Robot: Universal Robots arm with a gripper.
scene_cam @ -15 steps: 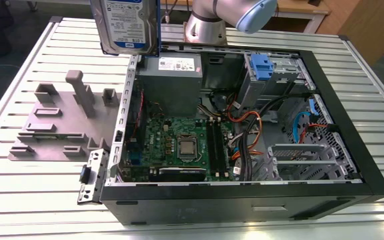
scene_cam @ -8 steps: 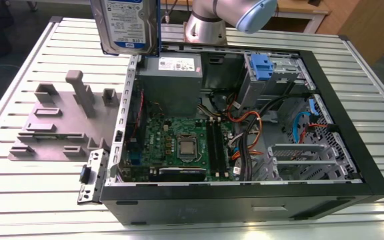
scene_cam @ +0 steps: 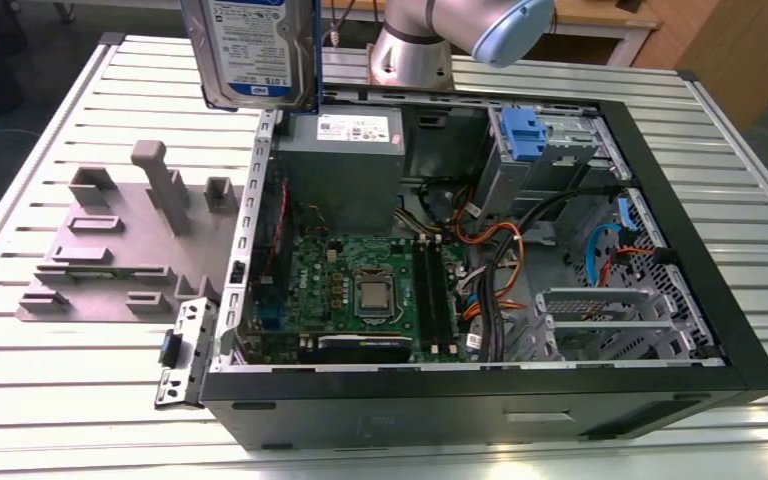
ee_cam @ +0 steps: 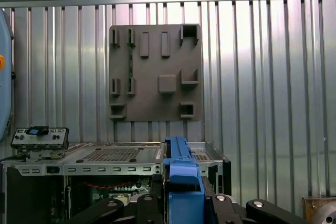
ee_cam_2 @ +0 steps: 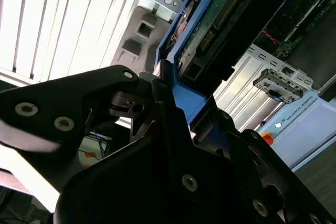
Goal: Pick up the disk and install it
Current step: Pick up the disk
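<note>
- Disk [scene_cam: 253, 50] is held upright in the air, label turned to the exterior view, above the rear corner of the open computer case [scene_cam: 704, 330] on the exterior view's left.
- Its blue bracket [ee_cam: 182, 177] is clamped between the jaws of the gripper [ee_cam_2: 184, 108], which are closed tight on both sides of it.
- Its connector edge and green circuit board are seen in the second wrist view.
- Just below the disk, the grey power supply [scene_cam: 344, 165] is mounted inside the case.
- An empty metal drive cage [scene_cam: 598, 320] is seen on the case's near side in the exterior view.
- A grey fixture plate [scene_cam: 104, 250] is laid beside the case on the slatted table [scene_cam: 37, 400].
</note>
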